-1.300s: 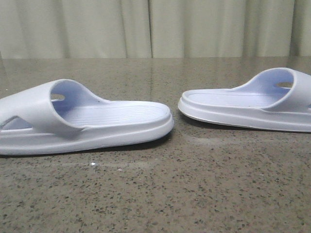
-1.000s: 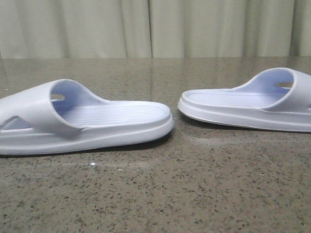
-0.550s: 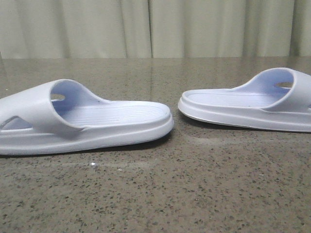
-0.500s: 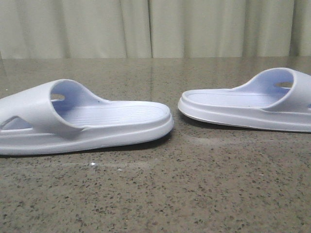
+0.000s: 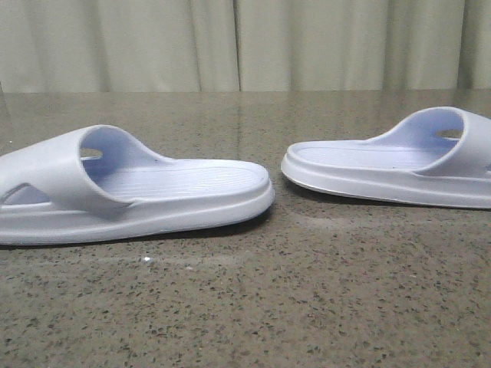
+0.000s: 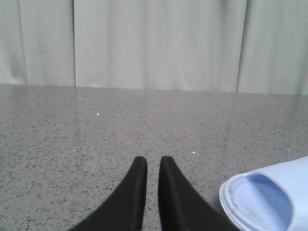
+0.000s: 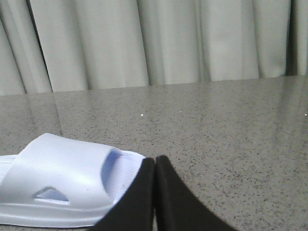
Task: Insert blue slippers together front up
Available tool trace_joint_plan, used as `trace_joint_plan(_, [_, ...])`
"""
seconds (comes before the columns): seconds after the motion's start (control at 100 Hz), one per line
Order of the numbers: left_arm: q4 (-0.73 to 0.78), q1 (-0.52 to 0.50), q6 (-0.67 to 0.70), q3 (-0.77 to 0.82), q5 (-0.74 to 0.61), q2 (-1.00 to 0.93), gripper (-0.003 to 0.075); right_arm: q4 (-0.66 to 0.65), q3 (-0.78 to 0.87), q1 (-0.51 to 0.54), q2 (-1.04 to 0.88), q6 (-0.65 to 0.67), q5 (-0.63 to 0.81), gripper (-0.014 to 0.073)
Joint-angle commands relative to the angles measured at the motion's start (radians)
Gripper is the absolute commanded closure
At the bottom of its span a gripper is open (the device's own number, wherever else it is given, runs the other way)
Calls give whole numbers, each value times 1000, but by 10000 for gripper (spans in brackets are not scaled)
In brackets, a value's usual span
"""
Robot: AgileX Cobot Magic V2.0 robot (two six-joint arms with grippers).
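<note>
Two pale lavender-blue slippers lie sole down on the speckled stone table, apart from each other. The left slipper (image 5: 130, 192) has its strap at the left. The right slipper (image 5: 391, 165) has its strap at the right. Neither gripper shows in the front view. In the left wrist view my left gripper (image 6: 153, 161) is empty, its black fingers nearly together with a thin slit, above the table beside one rounded slipper end (image 6: 264, 202). In the right wrist view my right gripper (image 7: 155, 159) is shut and empty, just beside a slipper's strap (image 7: 62, 187).
The grey speckled table (image 5: 307, 307) runs back to a pale pleated curtain (image 5: 245, 46). A bare gap of table lies between the two slippers.
</note>
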State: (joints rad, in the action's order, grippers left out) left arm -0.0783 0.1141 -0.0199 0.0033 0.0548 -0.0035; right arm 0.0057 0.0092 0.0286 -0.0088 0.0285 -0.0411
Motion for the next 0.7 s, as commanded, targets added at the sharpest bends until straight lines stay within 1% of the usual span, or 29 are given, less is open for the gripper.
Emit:
trace_joint_plan(0.0, [-1,11,9,8,-80,-29,704,0,23,5,-22,-4,79,701])
trace_joint_plan(0.58, [-15,11,9,8,-81,-29,705,0,23,5,-22,-4,94,701])
trace_joint_plan(0.69, [-81,11,9,8,-81,-29,705,0,23,5,-22,-4,130,701])
